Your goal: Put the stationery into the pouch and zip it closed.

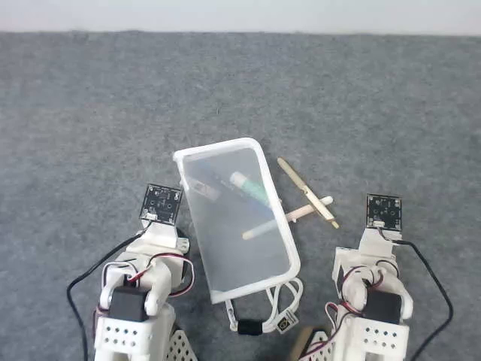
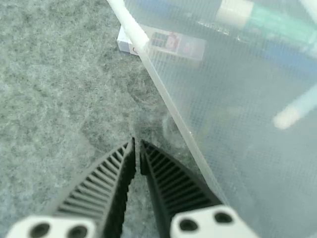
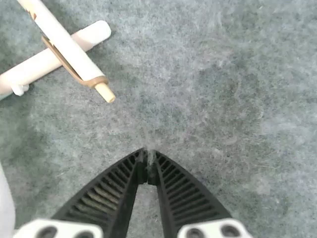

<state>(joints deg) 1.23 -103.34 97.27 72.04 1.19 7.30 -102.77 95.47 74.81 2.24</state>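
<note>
Two crossed pens (image 1: 319, 204) beside one clear pouch (image 1: 248, 265) on grey carpet (image 1: 113, 113).

Left arm (image 1: 139, 301): white shell, black motor block, red and white wires.
Right arm (image 1: 373, 301): same white shell, black motor, looped wires.
Cameras: black square boards, left (image 1: 161, 204), right (image 1: 383, 212).
Cables: black, left (image 1: 70, 293), right (image 1: 449, 301).
Left hand (image 2: 137, 144): black ribbed pointed fingers, white bases with holes.
Right hand (image 3: 148, 152): same.

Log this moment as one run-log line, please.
left tool shut, beside pouch | right tool shut, near crossed pens | crossed pens outside pouch
</note>
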